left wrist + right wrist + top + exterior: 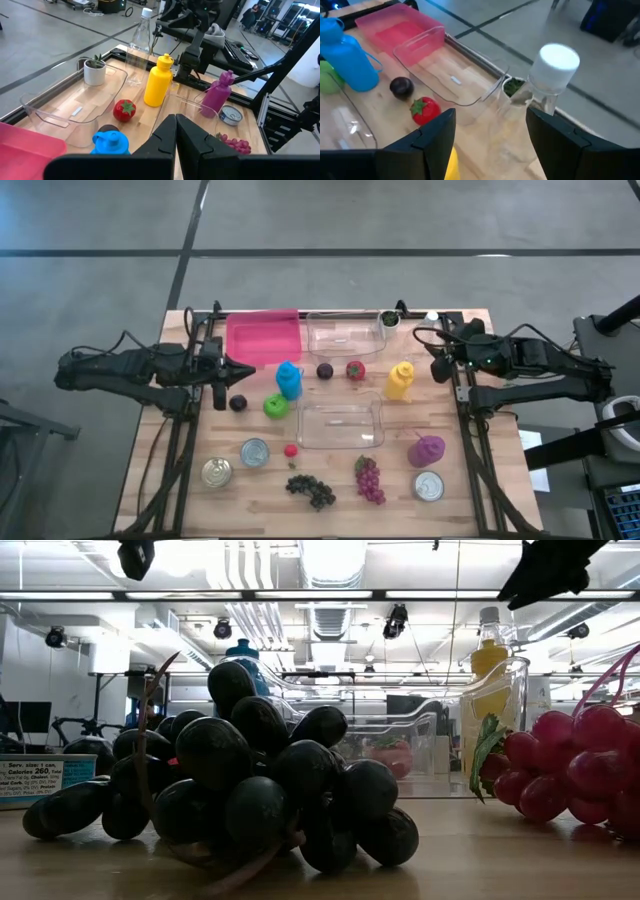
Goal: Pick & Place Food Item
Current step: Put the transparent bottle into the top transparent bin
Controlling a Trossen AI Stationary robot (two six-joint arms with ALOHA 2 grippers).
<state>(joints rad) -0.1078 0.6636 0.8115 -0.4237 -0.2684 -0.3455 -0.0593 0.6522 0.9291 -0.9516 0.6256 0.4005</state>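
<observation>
Hidden or hard to make out: in the low view the dark grapes (240,785) fill the foreground and block most of the table; the red grapes (575,770) are cut off at the picture's edge.
Food on the table: tomato (355,369) and plum (325,371) lie between the two clear trays (345,332); a small red item (291,450), too small to identify, sits near the front clear tray (340,425).
Long axis: the red grapes (369,479) run front to back, stem end toward the clear tray; the dark grapes (311,490) lie slantwise.
Writing: a can label (45,780) at the low view's edge shows nutrition text, possibly "Calories 260"; otherwise unreadable.
Left gripper (247,367): fingers closed together, empty, hovering at the pink tray (262,337) corner beside the blue bottle (289,380).
Right gripper (437,352): fingers spread apart, empty, at the table's right rear near the yellow bottle (399,381).
</observation>
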